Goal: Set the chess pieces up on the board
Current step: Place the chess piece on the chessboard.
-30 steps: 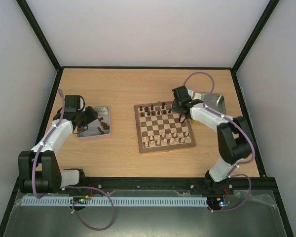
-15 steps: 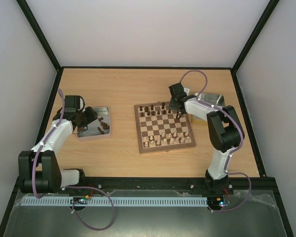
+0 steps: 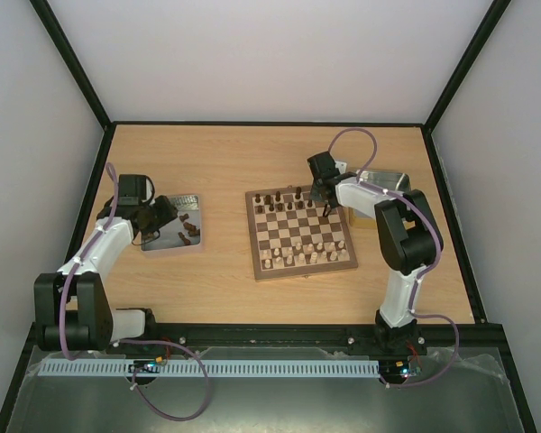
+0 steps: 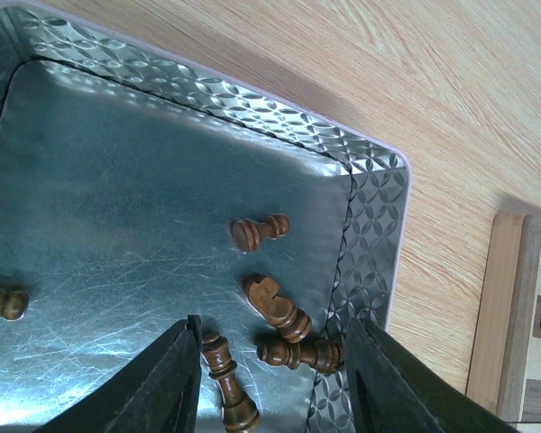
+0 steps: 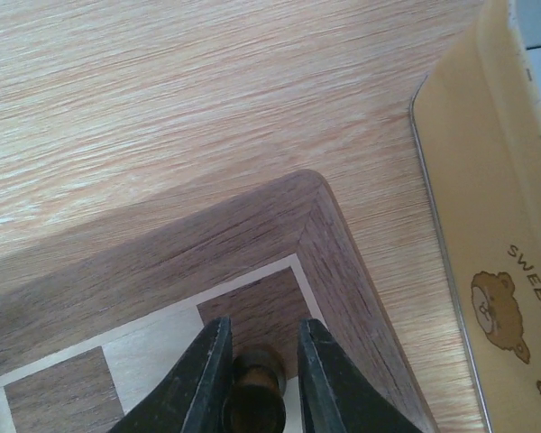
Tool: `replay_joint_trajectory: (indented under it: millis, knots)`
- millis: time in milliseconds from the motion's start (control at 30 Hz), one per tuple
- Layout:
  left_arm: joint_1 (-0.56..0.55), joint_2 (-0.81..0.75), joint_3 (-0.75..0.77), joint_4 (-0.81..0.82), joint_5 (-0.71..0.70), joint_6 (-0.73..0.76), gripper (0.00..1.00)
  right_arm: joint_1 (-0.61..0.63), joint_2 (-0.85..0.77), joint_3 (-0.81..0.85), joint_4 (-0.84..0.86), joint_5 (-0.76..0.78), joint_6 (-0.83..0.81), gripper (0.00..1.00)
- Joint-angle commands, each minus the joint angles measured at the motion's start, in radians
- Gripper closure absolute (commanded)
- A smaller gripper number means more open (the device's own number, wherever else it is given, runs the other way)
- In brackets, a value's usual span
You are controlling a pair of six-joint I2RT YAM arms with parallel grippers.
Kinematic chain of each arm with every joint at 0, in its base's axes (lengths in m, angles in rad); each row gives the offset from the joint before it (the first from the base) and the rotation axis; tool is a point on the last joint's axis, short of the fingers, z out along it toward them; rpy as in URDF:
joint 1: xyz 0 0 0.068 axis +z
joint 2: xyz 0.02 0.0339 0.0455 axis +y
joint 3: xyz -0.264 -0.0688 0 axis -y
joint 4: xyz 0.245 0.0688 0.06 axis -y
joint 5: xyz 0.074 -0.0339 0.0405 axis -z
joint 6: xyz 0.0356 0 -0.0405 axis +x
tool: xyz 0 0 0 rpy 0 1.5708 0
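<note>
Right wrist shows the right gripper (image 5: 260, 361) straddling a dark chess piece (image 5: 255, 390) on the board (image 5: 252, 225) corner, grip unclear; left gripper (image 4: 272, 361) gapes open.

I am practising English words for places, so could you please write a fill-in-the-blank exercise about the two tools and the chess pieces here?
1. The left tool hangs open above the metal ____.
2. The dark pieces under it lie on their ____.
3. The right tool straddles a dark piece on the dark ____ square of the board.
4. The yellow tin beside the board reads SWEET ____.

Missing words: tray; sides; corner; BEAR.
</note>
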Motion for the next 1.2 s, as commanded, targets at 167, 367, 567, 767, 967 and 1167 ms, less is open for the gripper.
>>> replay_joint_trajectory:
  millis: [167,367,567,767,967,1167]
  knots:
    - [0.009,0.01,-0.017,-0.013,-0.005,0.006,0.53,-0.007,0.033,0.039,-0.019,0.045,-0.011,0.85]
    - [0.009,0.007,-0.019,-0.015,-0.007,0.007,0.53,-0.007,0.053,0.044,-0.014,0.051,-0.014,0.9]
    - [0.009,0.009,-0.019,-0.019,-0.012,0.006,0.53,-0.007,0.056,0.052,-0.023,0.055,-0.014,0.88]
    - [0.009,0.007,-0.024,-0.026,-0.071,-0.011,0.47,-0.006,-0.019,0.033,-0.023,0.058,-0.009,0.61]
    - [0.009,0.031,-0.044,0.002,-0.117,-0.049,0.46,-0.007,-0.138,0.034,-0.024,0.049,-0.004,0.48]
    - [0.006,0.096,-0.06,0.064,-0.099,-0.065,0.49,-0.007,-0.26,0.019,-0.024,0.028,0.002,0.46]
